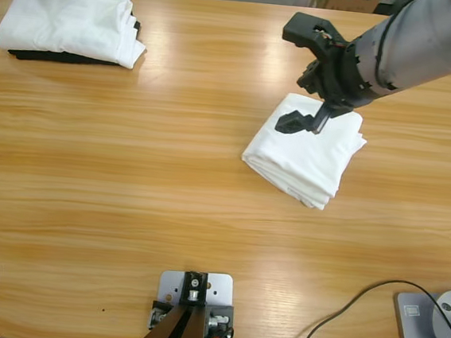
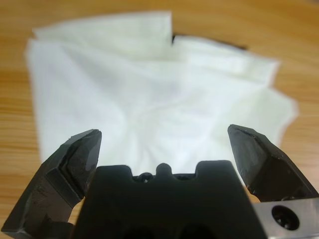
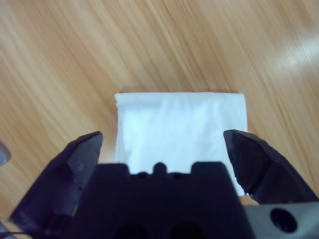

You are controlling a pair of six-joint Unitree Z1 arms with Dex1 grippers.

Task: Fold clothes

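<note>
Hovering right tool [image 1: 306, 77] agape, soft folded T-shirt [image 1: 310, 157].

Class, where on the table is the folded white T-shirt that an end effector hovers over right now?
In the high view the folded white T-shirt lies right of the table's middle, under the open end effector, far from the pile at the upper left.

Bright, even overhead light fills the high view, leaving pale glare streaks on the wooden table [image 1: 169, 172] near its far edge and only short, soft shadows under the folded white shirt [image 1: 307, 154]. Both wrist views are soft: the white cloth [image 2: 149, 99] blurs and washes out, and a glare patch lies on the wood.
</note>
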